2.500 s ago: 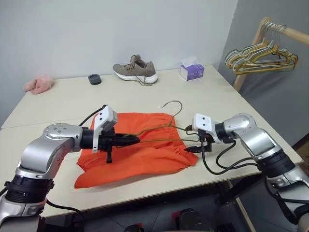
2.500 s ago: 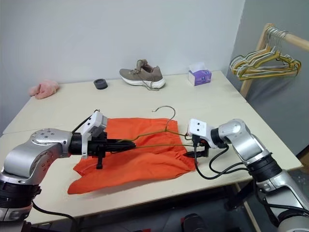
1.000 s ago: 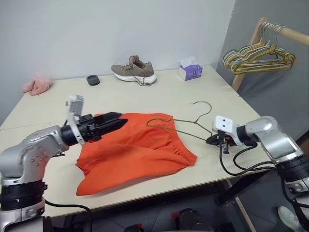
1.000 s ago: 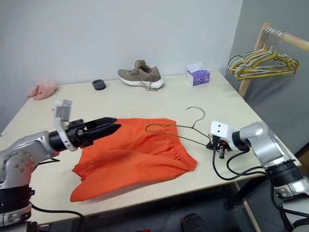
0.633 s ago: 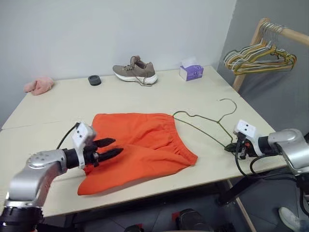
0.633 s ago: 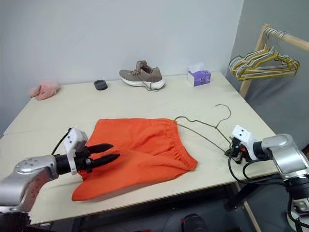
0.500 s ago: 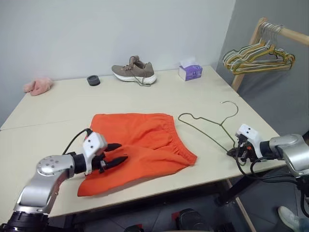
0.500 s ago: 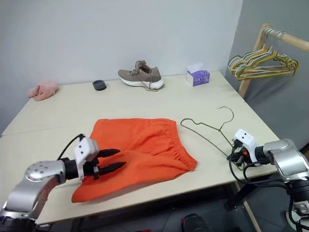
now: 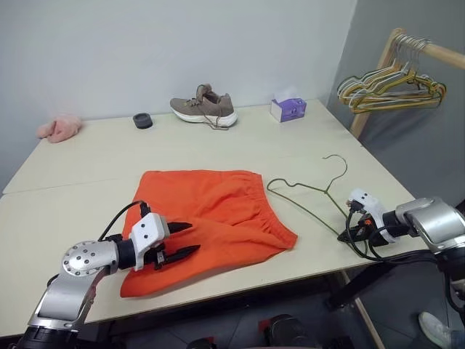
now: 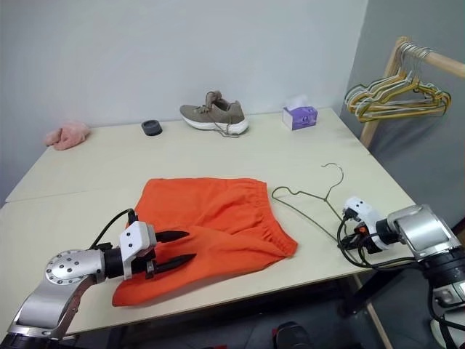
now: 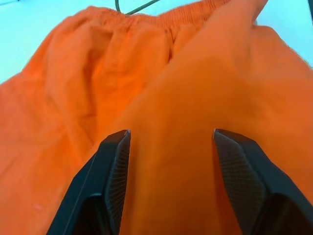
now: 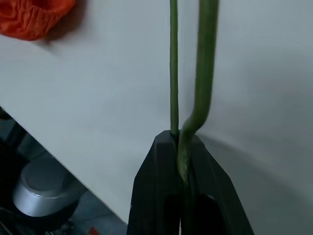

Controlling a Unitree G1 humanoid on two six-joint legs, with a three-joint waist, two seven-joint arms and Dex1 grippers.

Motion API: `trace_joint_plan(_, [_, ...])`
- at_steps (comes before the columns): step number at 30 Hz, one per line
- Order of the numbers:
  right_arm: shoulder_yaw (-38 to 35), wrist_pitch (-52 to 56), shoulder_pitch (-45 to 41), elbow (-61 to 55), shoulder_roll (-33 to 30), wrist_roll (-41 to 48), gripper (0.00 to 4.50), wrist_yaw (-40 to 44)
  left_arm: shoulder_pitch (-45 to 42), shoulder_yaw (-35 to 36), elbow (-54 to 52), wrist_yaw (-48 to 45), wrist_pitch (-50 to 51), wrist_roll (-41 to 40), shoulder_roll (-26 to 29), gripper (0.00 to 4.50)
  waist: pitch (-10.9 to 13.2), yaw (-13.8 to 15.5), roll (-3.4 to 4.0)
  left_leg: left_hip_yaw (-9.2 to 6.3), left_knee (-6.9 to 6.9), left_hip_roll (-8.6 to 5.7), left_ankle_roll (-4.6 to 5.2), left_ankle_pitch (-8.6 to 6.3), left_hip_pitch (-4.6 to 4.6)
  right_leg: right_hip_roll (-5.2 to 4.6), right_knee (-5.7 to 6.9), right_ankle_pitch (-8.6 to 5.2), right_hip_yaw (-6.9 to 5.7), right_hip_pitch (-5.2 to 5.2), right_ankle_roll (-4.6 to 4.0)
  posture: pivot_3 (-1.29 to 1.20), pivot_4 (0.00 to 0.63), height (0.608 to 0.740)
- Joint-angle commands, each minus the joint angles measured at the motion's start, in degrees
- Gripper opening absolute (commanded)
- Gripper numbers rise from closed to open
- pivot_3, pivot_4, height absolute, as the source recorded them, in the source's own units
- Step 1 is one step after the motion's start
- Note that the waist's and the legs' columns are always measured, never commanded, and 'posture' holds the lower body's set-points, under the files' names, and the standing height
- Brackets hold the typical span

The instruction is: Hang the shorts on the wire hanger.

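The orange shorts [image 9: 214,207] lie flat on the table [image 9: 65,189], waistband toward the right. My left gripper [image 9: 192,238] is open and hovers low over the shorts' near left part, with orange cloth [image 11: 171,88] between and beyond its fingers [image 11: 113,166], nothing gripped. Right of the shorts, the thin olive wire hanger [image 9: 304,191] lies apart from them, hook [image 9: 336,161] pointing away. My right gripper [image 9: 346,234] is shut on the hanger's near corner [image 12: 182,147] by the table's right front edge.
A brown shoe [image 9: 205,107], a purple tissue box [image 9: 288,109], a black round object [image 9: 143,121] and a pink cloth [image 9: 58,127] sit along the table's far side. A wooden rack with pastel hangers [image 9: 392,83] stands at the right.
The right gripper has drawn the hanger from over the shorts and off to the right. The left gripper has let go, rolled and sunk to the shorts' near left part.
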Motion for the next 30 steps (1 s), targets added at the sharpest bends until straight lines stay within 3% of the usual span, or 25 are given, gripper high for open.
trace_joint_plan(1, [0.09, 2.39, -2.37, 3.01, 0.47, 1.96, 0.0, 1.36, 0.26, 0.62, -1.2, 0.56, -1.71, -0.58, -0.94, 2.86, 0.0, 0.16, 0.01, 0.0, 0.0, 0.0, 0.0, 0.0, 0.0, 0.0, 0.0, 0.0, 0.01, 0.0, 0.0, -0.18, 0.0, 0.74])
trace_joint_plan(9, [2.42, 2.43, -2.3, -0.79, -1.85, 4.01, 0.0, 4.86, -0.26, 0.86, -3.66, 3.09, -0.08, -0.93, -2.55, 2.86, 0.05, 1.64, 0.12, 0.01, -0.01, -0.01, 0.01, -0.01, -0.01, 0.0, 0.0, 0.0, 0.02, -0.02, 0.0, -0.16, 0.0, 0.74])
trace_joint_plan(19, [6.08, -1.01, -8.04, -1.49, -1.58, 3.49, 0.0, 7.56, -0.65, 1.65, -5.14, 5.46, 1.6, -0.79, -2.36, 2.86, 0.1, 2.83, 0.19, 0.01, -0.01, -0.01, 0.01, -0.01, -0.01, 0.0, 0.0, -0.01, 0.0, -0.04, 0.0, -0.14, 0.0, 0.74])
trace_joint_plan(25, [11.11, -4.36, -12.25, 5.96, 0.69, -0.1, 0.0, 8.85, -1.64, 1.28, -6.89, 7.08, 3.07, -0.73, -2.39, 2.86, 0.1, 3.07, 0.19, 0.02, -0.01, -0.01, 0.01, -0.01, -0.01, 0.0, -0.01, -0.01, 0.0, -0.03, 0.0, -0.14, 0.0, 0.74])
trace_joint_plan(30, [14.07, -4.91, -18.21, 18.54, 7.39, -3.35, 0.0, 8.55, -2.83, 0.33, -9.35, 8.13, 5.47, -0.55, -2.38, 2.86, 0.11, 2.86, 0.21, 0.01, -0.01, 0.0, 0.01, 0.0, 0.01, 0.02, 0.03, 0.0, 0.0, -0.02, -0.01, -0.11, 0.0, 0.74])
